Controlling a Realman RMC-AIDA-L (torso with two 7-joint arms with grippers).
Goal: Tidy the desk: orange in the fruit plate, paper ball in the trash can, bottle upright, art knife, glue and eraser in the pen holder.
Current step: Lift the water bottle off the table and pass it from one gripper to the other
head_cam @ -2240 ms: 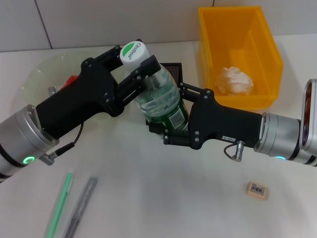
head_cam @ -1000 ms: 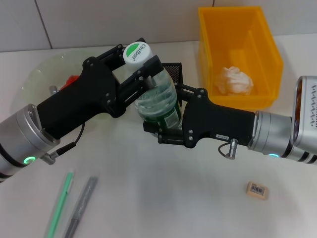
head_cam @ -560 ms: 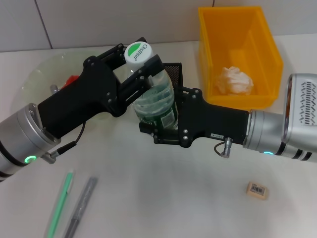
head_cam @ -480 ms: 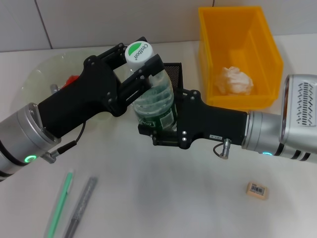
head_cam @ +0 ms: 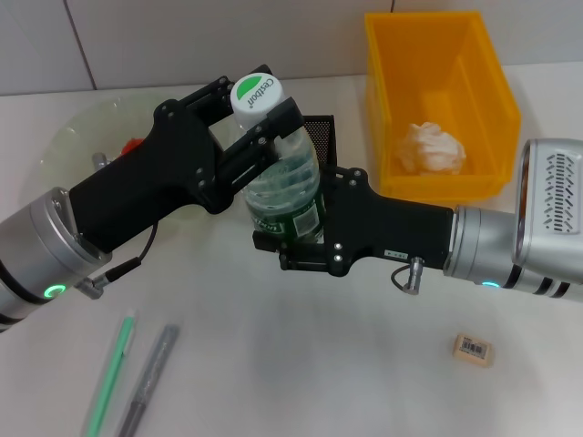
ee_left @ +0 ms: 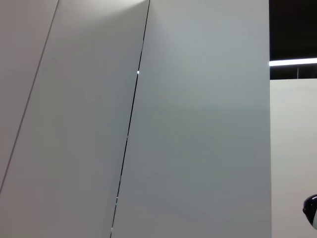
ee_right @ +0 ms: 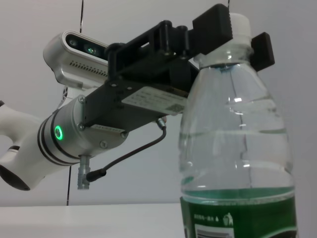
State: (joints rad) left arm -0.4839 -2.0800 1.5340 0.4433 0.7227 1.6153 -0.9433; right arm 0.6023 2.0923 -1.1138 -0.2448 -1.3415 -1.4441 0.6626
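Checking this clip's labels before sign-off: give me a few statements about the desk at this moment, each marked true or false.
1. The left end effector grips the water bottle at its neck, below the cap. True.
2. The right end effector is parked away from the bottle. False: it clamps the bottle's lower body at the green label.
3. The paper ball lies in the yellow bin. True.
4. The eraser is inside the black mesh pen holder. False: it lies on the desk, near the right arm.
5. The bottle lies flat on the desk. False: it is held roughly upright.
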